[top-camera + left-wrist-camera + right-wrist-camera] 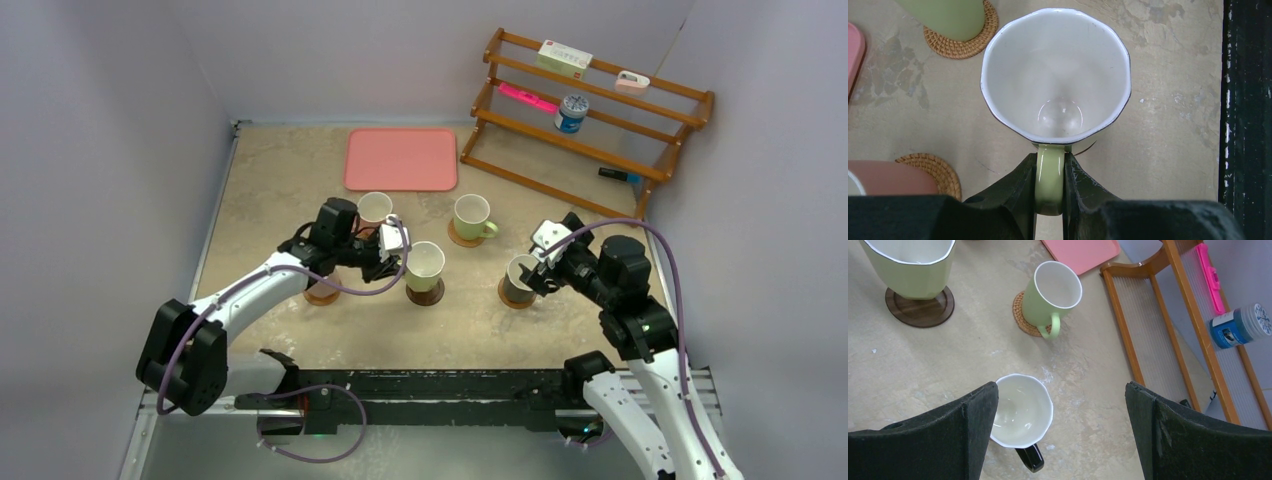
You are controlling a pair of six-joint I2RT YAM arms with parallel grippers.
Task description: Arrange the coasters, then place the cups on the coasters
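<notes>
Handle of pale yellow cup clamped between left fingers; right fingers spread wide, black cup seen between them.

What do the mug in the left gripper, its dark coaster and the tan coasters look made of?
Mug: probably glazed ceramic; the white inside is glossy with a reflection, and the rim has a dark line.
Dark coaster: likely wood, smooth satin brown; could be moulded plastic.
Tan coaster: woven rattan or similar fibre; the coiled braid shows, matte.
</notes>
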